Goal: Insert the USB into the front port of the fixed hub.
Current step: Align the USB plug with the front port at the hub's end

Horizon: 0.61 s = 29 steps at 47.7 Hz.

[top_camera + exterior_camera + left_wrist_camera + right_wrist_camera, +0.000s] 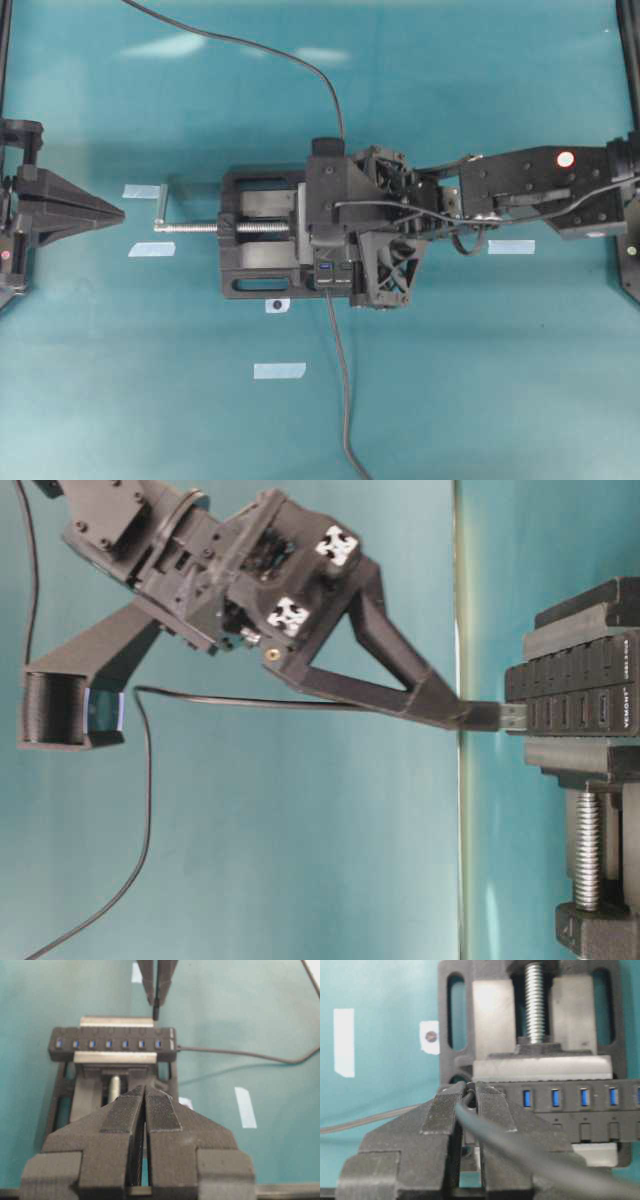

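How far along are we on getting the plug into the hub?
Done: the right gripper is shut on the USB, and the fixed hub sits clamped in the vise. In hand: in the table-level view the plug's metal tip is right at the hub's port face; whether it has entered I cannot tell. Left: seating it fully and letting go. The left gripper is shut and back from the vise.

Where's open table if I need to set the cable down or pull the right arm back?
Bare cloth below the vise, around the tape strip, left of the hub's cable. Also top left, above the screw handle. Crowded around the hub, where the right tool holds the USB.
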Each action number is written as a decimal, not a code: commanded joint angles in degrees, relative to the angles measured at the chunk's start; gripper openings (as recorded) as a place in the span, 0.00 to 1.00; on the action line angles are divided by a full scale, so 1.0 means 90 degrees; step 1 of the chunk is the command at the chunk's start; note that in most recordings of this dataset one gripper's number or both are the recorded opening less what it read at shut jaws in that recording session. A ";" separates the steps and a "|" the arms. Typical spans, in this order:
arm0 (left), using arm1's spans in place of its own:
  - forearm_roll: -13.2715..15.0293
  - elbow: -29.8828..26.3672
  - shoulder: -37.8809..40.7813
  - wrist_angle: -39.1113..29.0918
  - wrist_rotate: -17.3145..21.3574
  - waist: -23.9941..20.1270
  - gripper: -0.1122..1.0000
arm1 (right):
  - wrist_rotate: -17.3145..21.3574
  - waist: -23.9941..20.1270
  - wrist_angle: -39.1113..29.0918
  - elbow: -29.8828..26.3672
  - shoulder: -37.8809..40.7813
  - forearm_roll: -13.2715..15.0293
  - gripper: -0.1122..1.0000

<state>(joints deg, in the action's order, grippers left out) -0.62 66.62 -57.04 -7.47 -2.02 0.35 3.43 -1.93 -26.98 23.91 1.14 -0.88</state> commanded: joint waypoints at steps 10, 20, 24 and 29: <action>-0.0010 -0.0059 0.0029 0.0039 -0.0010 0.0010 0.10 | 0.0137 -0.0078 0.0059 -0.0068 -0.0010 -0.0010 0.16; -0.0010 -0.0059 0.0029 0.0039 -0.0010 0.0020 0.10 | 0.0137 -0.0107 0.0068 -0.0068 0.0029 -0.0010 0.16; -0.0010 -0.0049 0.0029 0.0039 -0.0020 0.0010 0.10 | 0.0137 -0.0107 0.0068 -0.0068 0.0039 -0.0010 0.16; -0.0010 -0.0049 0.0029 0.0039 -0.0020 0.0020 0.10 | 0.0137 -0.0088 0.0068 -0.0068 0.0049 0.0000 0.16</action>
<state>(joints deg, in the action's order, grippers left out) -0.53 66.80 -57.04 -7.47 -2.11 0.44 4.13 -2.55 -26.72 23.91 2.46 -0.88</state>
